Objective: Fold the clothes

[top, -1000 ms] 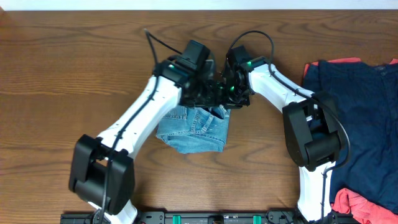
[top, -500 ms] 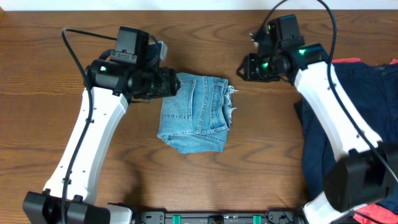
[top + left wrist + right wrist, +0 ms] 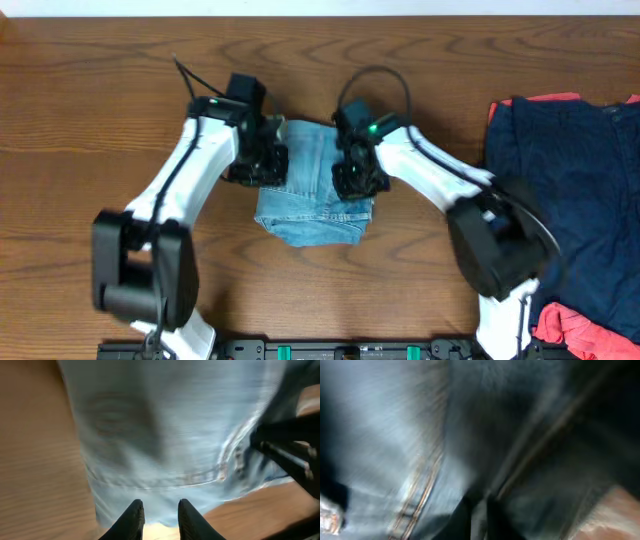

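The jeans (image 3: 315,208), faded light-blue denim, lie folded into a small packet in the middle of the table. My left gripper (image 3: 262,168) is at the packet's left edge. In the left wrist view its jaws (image 3: 160,508) stand close together with the denim (image 3: 165,435) edge below them. My right gripper (image 3: 355,180) presses on the packet's right side. In the blurred right wrist view its dark fingers (image 3: 479,510) are almost together, with a strip of denim (image 3: 385,435) between them. The right gripper's dark body (image 3: 295,455) shows across the jeans in the left wrist view.
A dark navy garment (image 3: 580,190) lies spread at the right of the table. Coral-red cloth (image 3: 565,325) shows below it, and more red (image 3: 555,98) at its top edge. Bare wood (image 3: 100,100) stretches to the left.
Half a second ago both arms were apart, off the left and right of the jeans. Both have swung in over the packet's sides, and their jaws have narrowed.
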Motion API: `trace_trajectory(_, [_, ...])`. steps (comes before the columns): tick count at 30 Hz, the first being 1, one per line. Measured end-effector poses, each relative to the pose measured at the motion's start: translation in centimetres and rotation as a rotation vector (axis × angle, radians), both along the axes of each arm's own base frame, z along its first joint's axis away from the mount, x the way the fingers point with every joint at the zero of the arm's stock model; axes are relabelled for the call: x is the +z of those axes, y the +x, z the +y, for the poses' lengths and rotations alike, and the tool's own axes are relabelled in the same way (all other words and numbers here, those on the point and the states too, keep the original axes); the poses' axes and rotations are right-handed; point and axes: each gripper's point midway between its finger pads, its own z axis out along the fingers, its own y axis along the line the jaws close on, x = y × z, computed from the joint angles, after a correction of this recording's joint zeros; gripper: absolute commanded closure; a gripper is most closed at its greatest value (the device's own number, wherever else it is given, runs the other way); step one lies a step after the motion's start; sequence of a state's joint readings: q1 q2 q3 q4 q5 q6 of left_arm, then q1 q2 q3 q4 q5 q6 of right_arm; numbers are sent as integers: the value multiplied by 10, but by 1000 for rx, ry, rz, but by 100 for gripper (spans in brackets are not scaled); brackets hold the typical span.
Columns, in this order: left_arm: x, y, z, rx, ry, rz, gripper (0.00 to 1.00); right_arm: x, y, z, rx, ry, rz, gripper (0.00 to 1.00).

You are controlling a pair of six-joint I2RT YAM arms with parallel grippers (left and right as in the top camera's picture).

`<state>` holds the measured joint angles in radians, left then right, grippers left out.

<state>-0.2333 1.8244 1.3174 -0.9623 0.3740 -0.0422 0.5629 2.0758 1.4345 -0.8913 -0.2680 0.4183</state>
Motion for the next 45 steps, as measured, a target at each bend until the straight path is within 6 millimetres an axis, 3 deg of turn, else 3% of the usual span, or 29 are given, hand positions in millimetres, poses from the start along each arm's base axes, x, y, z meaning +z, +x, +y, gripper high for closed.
trace_trajectory(3, [-27,-8,0,-11,0,56,75,-1,-1,-1,-30,-3,29,89])
trace_trajectory(7, [-48,-11,-2,-16,-9,75,75,0,-1,-2,-39,-6,38,91])
trace_trajectory(13, [-50,-22,-3,-20,-25,122,74,11,-6,-6,3,1,9,88])
trace_trajectory(16, [-44,-37,0,-20,-16,191,73,35,6,-10,34,38,-99,85])
trace_trajectory(19, [-36,-39,2,-22,-7,208,70,82,37,-8,29,118,-300,84])
trace_trajectory(22, [-19,-27,0,-25,-16,138,70,133,65,-6,10,189,-492,87])
trace_trajectory(25, [11,-1,-6,-33,-49,-29,70,150,80,-2,-13,225,-570,92])
trace_trajectory(28, [45,31,-13,-39,-92,-231,70,137,89,1,-44,220,-563,95])
trace_trajectory(31, [71,57,-19,-42,-122,-386,70,95,92,2,-72,179,-478,99])
trace_trajectory(33, [73,66,-19,-40,-119,-423,71,59,87,-1,-92,131,-390,99])
trace_trajectory(36, [56,76,-15,-31,-80,-418,71,11,75,-4,-124,84,-261,99])
trace_trajectory(37, [47,79,-14,-30,-68,-405,71,6,75,-2,-135,92,-237,99])
trace_trajectory(45, [-37,97,-13,-26,-13,-305,71,6,74,-5,-173,176,-132,94])
